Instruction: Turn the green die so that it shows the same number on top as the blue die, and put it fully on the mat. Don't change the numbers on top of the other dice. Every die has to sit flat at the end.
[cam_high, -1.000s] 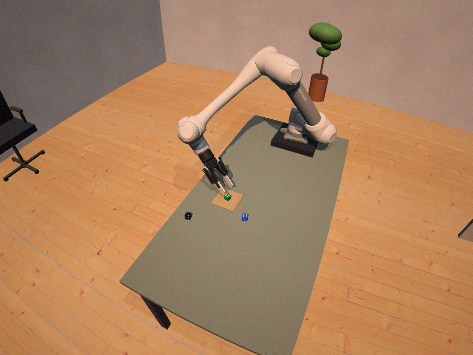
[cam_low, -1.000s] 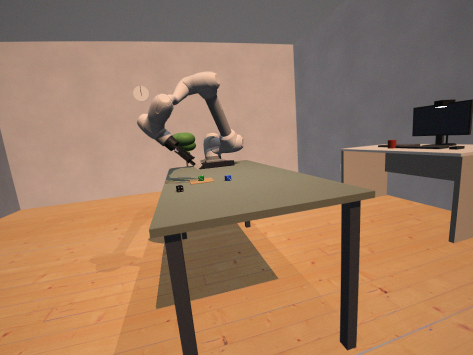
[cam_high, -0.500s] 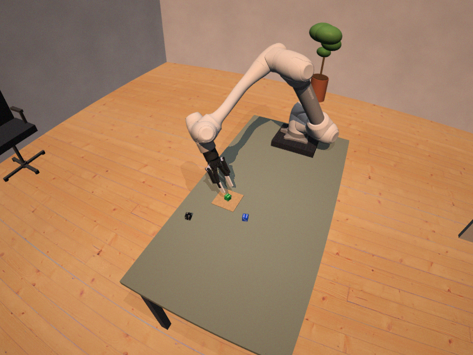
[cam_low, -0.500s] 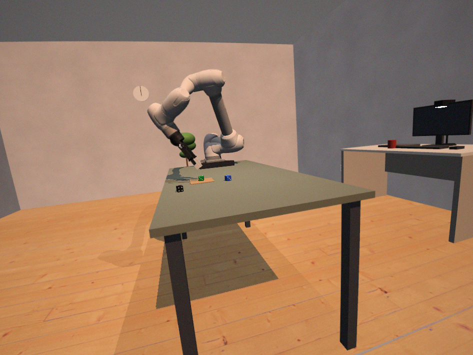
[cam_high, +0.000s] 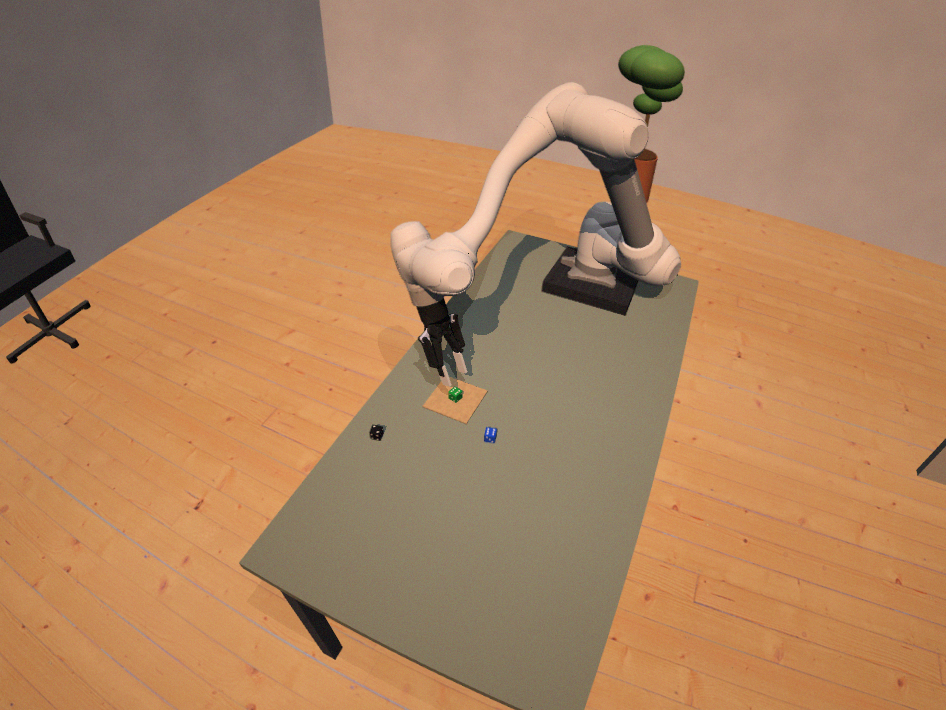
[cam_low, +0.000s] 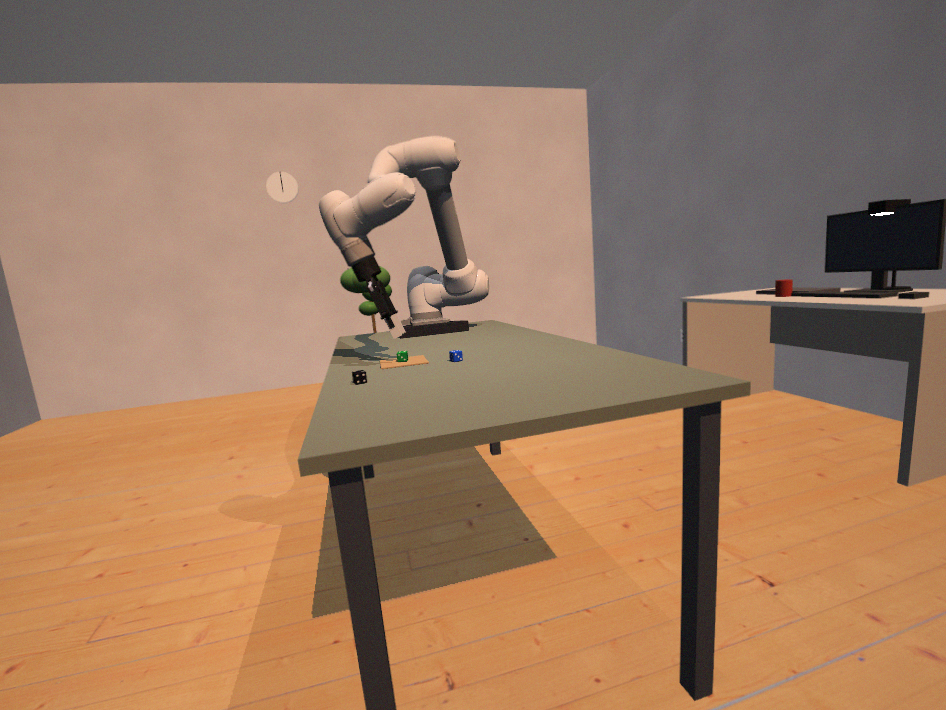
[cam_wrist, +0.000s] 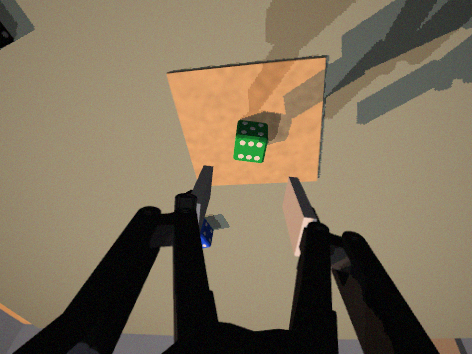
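Note:
The green die (cam_high: 455, 394) sits flat on the small tan mat (cam_high: 455, 404) on the table, well inside the mat's edges. In the wrist view the green die (cam_wrist: 250, 141) shows a bright six-pip face and a darker face beside it. My gripper (cam_high: 453, 376) (cam_wrist: 248, 186) hangs tilted a little above the mat's edge, apart from the die, fingers open with nothing between them. The blue die (cam_high: 491, 434) lies on the table beside the mat. It shows partly behind my left finger in the wrist view (cam_wrist: 205, 234).
A black die (cam_high: 376, 431) lies on the table near its left edge, on the other side of the mat. The arm's base (cam_high: 589, 286) stands at the table's far end. A desk with a monitor (cam_low: 882, 244) stands apart at the right.

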